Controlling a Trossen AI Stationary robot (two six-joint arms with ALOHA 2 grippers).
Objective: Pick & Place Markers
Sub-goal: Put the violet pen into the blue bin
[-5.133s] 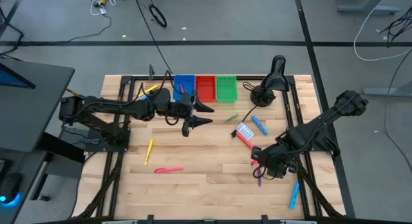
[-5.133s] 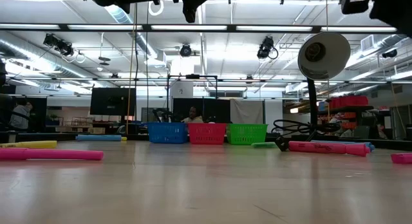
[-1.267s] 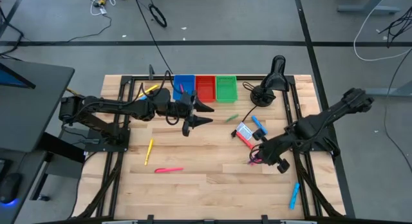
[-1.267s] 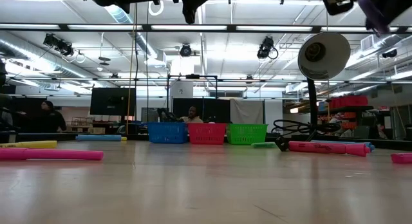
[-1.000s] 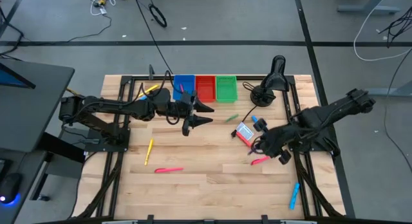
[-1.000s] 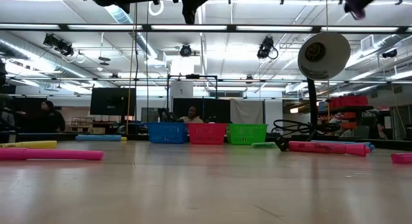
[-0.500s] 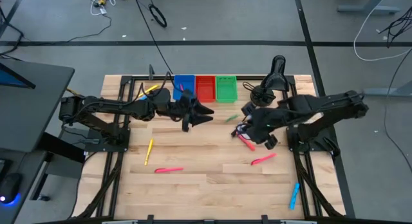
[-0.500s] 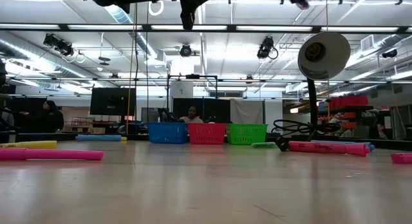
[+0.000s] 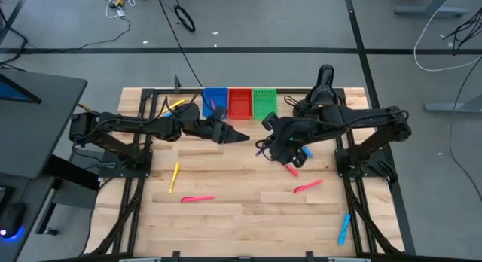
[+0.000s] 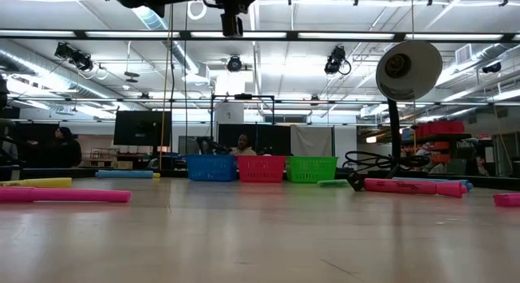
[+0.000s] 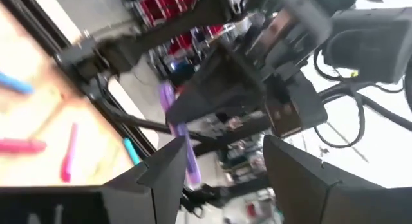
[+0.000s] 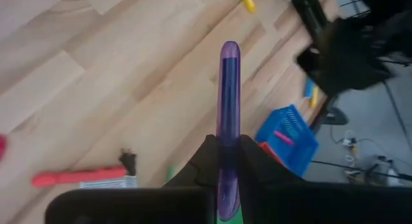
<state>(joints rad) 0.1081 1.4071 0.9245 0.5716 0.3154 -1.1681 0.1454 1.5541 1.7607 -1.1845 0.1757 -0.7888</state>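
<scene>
My right gripper (image 9: 268,144) hangs above the table's middle, shut on a purple marker (image 12: 228,82). The same marker (image 9: 260,150) points toward my left gripper (image 9: 239,135), which is open and level just left of it with nothing between its fingers. In the left wrist view the purple marker (image 11: 175,124) shows beyond my left gripper (image 11: 219,176). Loose markers lie flat on the table: yellow (image 9: 175,175), pink (image 9: 197,199), pink (image 9: 307,187), red (image 9: 290,169), blue (image 9: 344,228). My right gripper pinches the purple marker between its two fingers at the marker's rear part (image 12: 228,139). The marker lies along the fingers and sticks out well past their tips. The fingers slant down toward the table's left side. The marker is lifted clear of the table.
Blue (image 9: 215,102), red (image 9: 240,102) and green (image 9: 265,102) bins stand in a row at the far edge; a pink marker (image 12: 281,137) lies in the blue one. A black lamp (image 9: 320,92) stands at the far right. A yellow marker (image 9: 175,104) lies left of the bins.
My right gripper has carried the purple marker up and toward the table's left and far side, from near the right edge to the middle beside my left gripper. My left gripper has stayed in place and rolled about its own axis.
</scene>
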